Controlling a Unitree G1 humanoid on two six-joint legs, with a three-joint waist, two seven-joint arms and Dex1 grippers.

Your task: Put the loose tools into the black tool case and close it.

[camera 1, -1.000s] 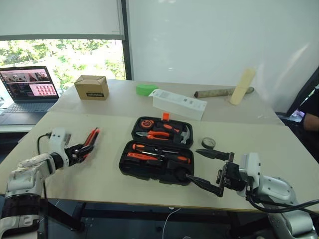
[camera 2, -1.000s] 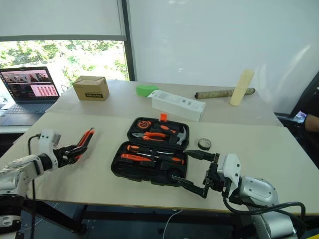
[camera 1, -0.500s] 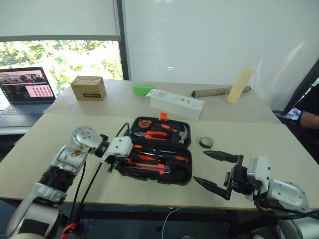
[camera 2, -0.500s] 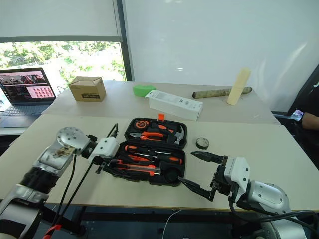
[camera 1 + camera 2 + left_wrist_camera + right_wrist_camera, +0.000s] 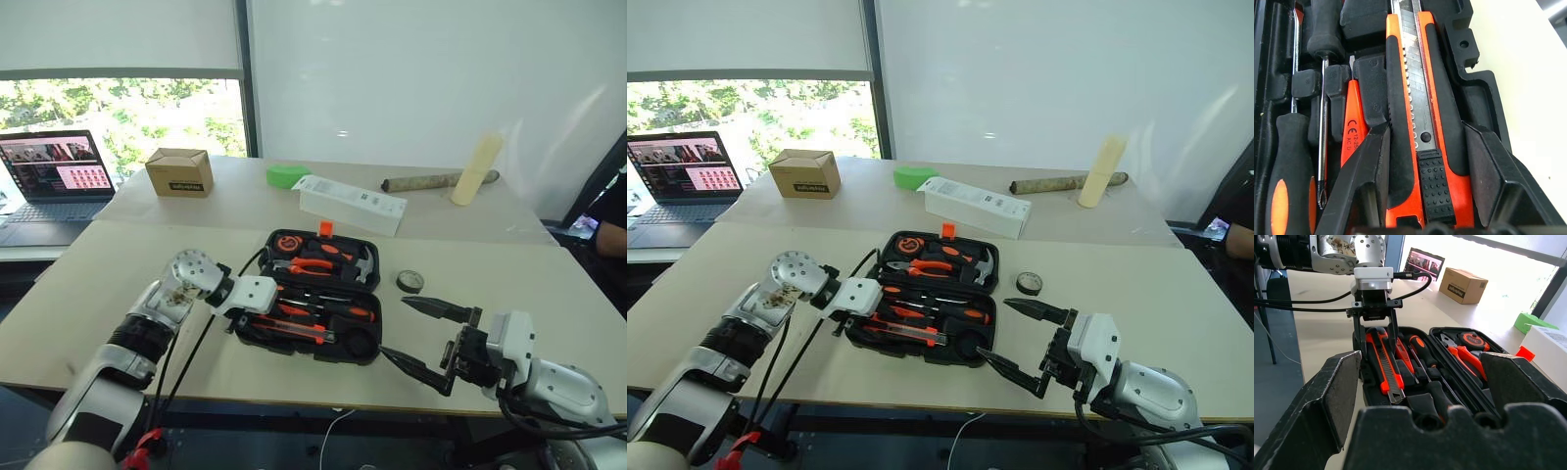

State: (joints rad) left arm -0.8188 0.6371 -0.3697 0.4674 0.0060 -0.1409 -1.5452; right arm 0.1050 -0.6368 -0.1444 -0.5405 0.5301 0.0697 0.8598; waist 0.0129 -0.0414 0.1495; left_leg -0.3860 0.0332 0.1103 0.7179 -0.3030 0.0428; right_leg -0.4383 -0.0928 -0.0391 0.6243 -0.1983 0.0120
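Note:
The black tool case (image 5: 266, 241) lies open at the table's middle. Two screwdrivers (image 5: 323, 305) and the orange tester pen (image 5: 1351, 127) lie in slots in its front half. My left gripper (image 5: 237, 321) points down into the case's front left end. It is shut on the orange-black utility knife (image 5: 1420, 122), which lies along its slot, one finger (image 5: 1364, 176) touching each side. The black tape roll (image 5: 409, 281) lies on the table just right of the case. My right gripper (image 5: 392, 325) hangs wide open and empty by the case's front right corner.
Orange-handled pliers (image 5: 304, 264) and a hammer (image 5: 362, 262) sit in the lid half. Behind the case lie a long white box (image 5: 353, 203), a green object (image 5: 287, 175), a cardboard box (image 5: 179, 171) and a pale tube (image 5: 475, 168). A laptop (image 5: 54, 176) stands far left.
My left gripper carried the utility knife from over the table's left side rightwards to the case and turned downward, setting the knife along its slot. The right gripper has moved a little to the right.

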